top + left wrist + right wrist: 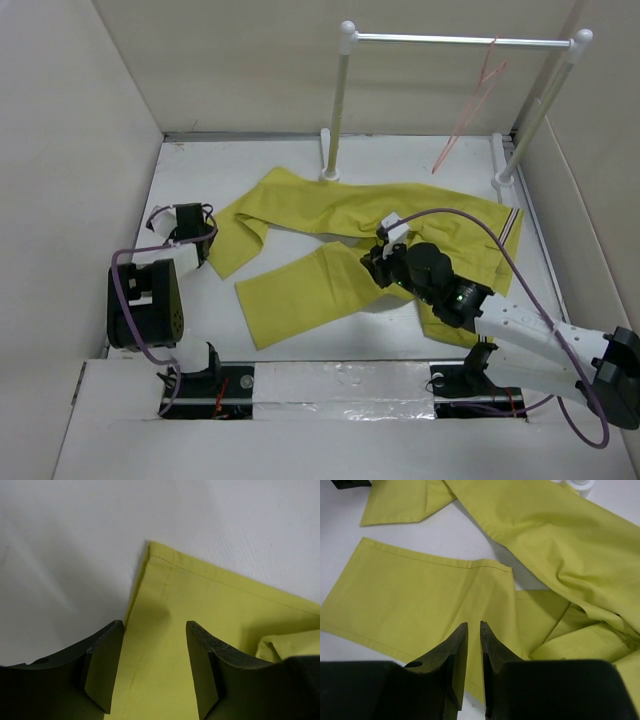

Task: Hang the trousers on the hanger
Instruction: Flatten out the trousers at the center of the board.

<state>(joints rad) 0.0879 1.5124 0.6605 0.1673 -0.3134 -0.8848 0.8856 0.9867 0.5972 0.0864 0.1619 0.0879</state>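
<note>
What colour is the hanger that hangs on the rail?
Pink-red: the thin wire hanger shows best in the top external view.

The top external camera sits high above and behind both arm bases, looking down and forward over the whole table from far off. The left wrist camera rides just behind the left gripper, very close to the cloth: a hem corner of the trousers lies ahead of and between its spread jaws. The right wrist camera looks out over the right gripper from somewhat higher, with more of the trousers spread ahead of its nearly meeting jaws. All three views share the trousers
</note>
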